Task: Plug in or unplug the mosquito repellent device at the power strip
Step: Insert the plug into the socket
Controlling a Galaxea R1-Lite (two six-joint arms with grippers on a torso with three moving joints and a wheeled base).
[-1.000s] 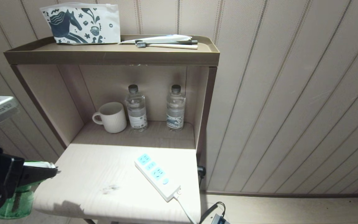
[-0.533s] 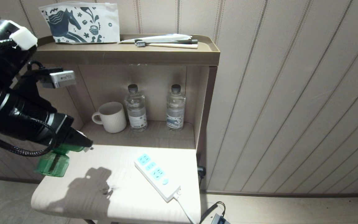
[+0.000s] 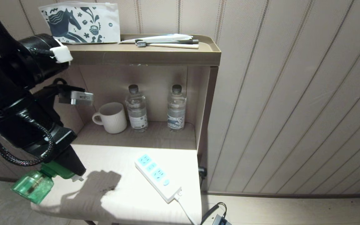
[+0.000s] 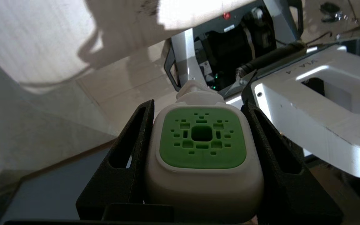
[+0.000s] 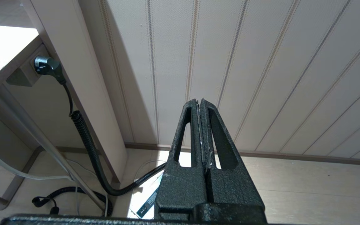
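Observation:
My left gripper (image 3: 70,171) hangs over the front left corner of the pale table (image 3: 127,200), shut on the mosquito repellent device (image 3: 33,185). The device is tilted, its translucent green bottle pointing down and left past the table edge. In the left wrist view its white cap with the green vented centre (image 4: 202,140) fills the space between the black fingers (image 4: 127,156) of the left gripper (image 4: 197,104). The white power strip (image 3: 157,175) lies slanted on the table's right half, its three light-blue sockets bare. My right gripper (image 5: 199,102) is parked low by the wall, shut and holding nothing.
In the shelf niche behind the table stand a white mug (image 3: 112,118) and two clear water bottles (image 3: 137,107). A horse-print pouch (image 3: 80,23) and toothbrushes (image 3: 167,42) lie on the top shelf. The strip's white cord (image 3: 186,211) drops off the table front; black cables (image 5: 89,147) run below.
My left arm has swung in from the left over the table's left side. The device came with it, then tipped so the bottle points down and left.

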